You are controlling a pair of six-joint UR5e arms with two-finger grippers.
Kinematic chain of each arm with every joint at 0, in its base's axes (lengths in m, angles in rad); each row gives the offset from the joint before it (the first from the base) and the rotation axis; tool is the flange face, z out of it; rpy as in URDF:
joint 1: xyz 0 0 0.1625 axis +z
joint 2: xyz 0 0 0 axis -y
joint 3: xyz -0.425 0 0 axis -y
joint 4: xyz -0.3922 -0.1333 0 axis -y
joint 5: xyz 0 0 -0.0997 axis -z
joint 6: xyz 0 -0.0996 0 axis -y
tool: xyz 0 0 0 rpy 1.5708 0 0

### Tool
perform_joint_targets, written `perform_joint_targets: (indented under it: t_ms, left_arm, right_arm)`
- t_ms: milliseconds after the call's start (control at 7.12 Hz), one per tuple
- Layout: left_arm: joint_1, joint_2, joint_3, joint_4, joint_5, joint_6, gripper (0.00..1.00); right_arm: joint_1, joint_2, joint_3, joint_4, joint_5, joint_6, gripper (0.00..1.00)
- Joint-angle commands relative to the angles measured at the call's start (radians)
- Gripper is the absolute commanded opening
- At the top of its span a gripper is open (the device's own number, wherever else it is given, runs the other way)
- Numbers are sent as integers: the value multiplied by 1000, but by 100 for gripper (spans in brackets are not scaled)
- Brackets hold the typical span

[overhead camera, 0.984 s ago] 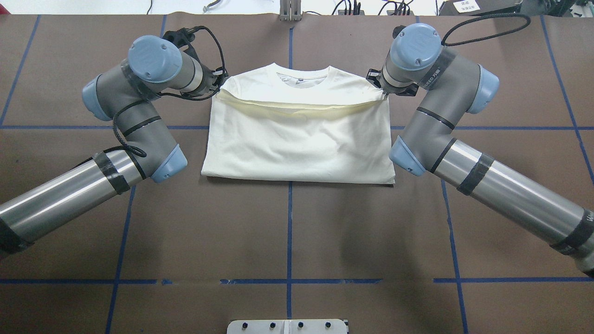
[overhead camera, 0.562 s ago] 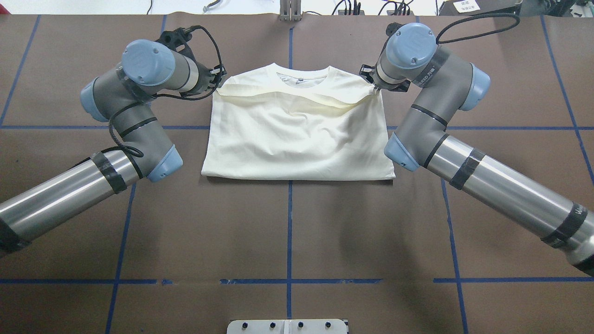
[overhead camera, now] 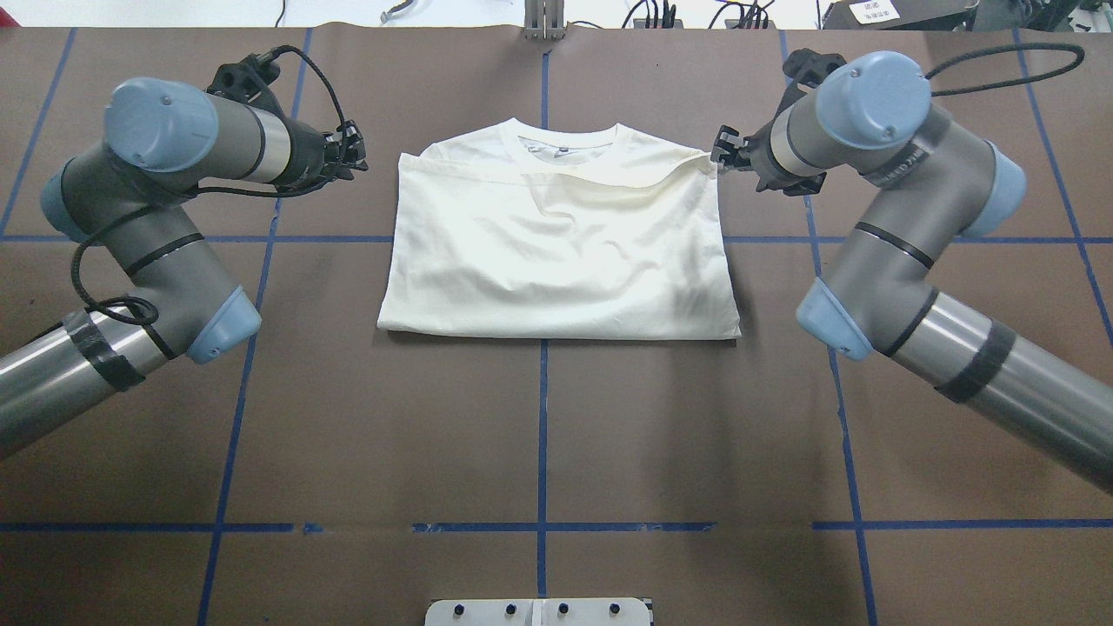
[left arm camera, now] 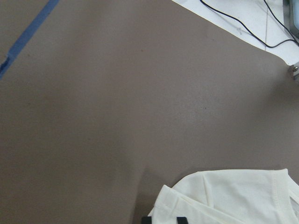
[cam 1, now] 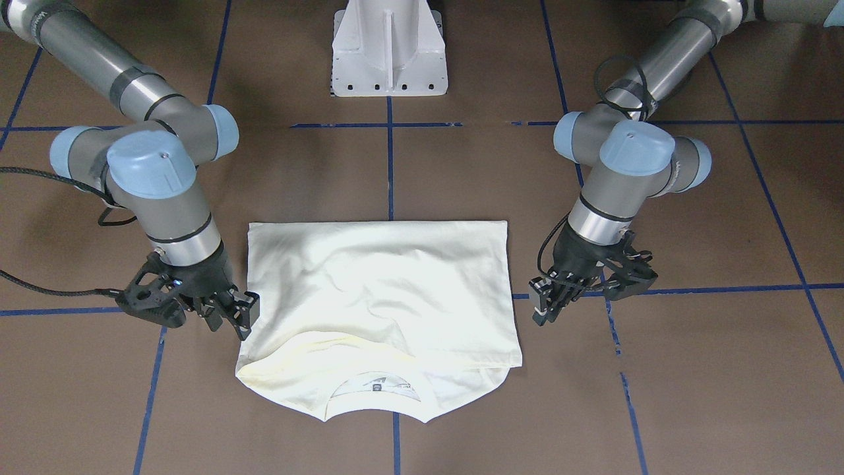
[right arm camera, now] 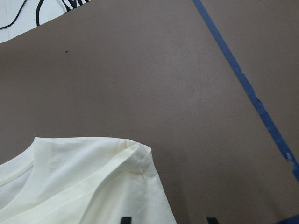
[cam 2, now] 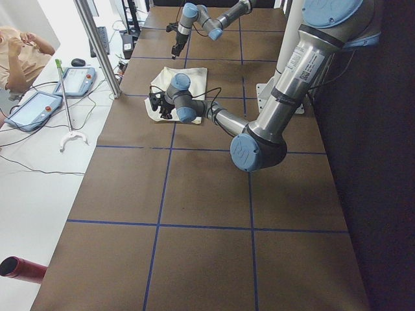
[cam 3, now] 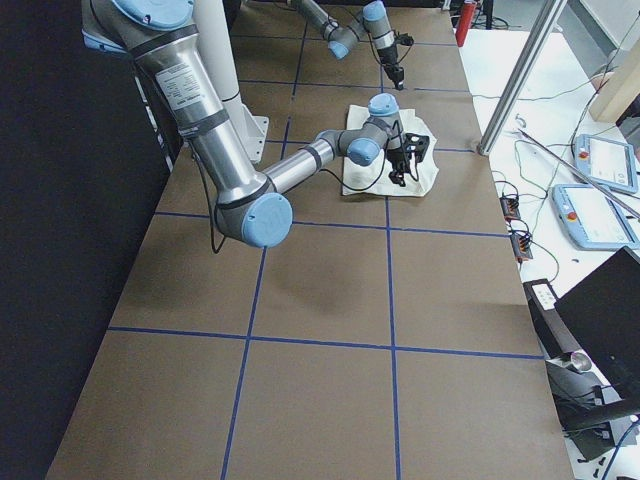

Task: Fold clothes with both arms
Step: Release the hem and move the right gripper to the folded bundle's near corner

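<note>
A cream T-shirt (overhead camera: 556, 252) lies folded in half on the brown table, its collar toward the far edge; it also shows in the front view (cam 1: 382, 290). My left gripper (overhead camera: 355, 152) is open and empty, a short gap off the shirt's left shoulder corner, as the front view (cam 1: 542, 310) shows. Its wrist view shows that corner (left arm camera: 224, 196) just ahead of the fingertips. My right gripper (overhead camera: 720, 156) is open and empty right beside the shirt's right shoulder corner, seen also in the front view (cam 1: 244, 316). That corner (right arm camera: 93, 177) is creased in the right wrist view.
The white pedestal base (cam 1: 389, 53) stands at the robot's side of the table. Blue tape lines (overhead camera: 542, 435) grid the brown surface. Teach pendants (cam 2: 32, 110) are beyond the far table edge. Cables (overhead camera: 661, 13) lie there too.
Both grippers let go of the shirt's folded edge, which dropped near the collar. Both arms swung outward, the left farther from the shirt than the right.
</note>
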Motion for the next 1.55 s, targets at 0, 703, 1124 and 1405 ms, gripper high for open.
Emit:
perform_joint_targets:
  t_ms: [0,703,1124,1405]
  left_arm:
    - [-6,33,-18,0,-15,-35,31]
    - [-3,21,-17,-13,-15,-28,29]
    - [-3,22,-11,-12,-13,-26,29]
    - [-2,22,-11,-13,-15,-26,29]
  right_arm:
    - [-76,-202,204,9,1,226,71]
    - [-267,-204,171,9,-158,425,70]
    - [-281,-191,170,8,-158,428,46]
    - [-290,-195,174,9,-158,428,0]
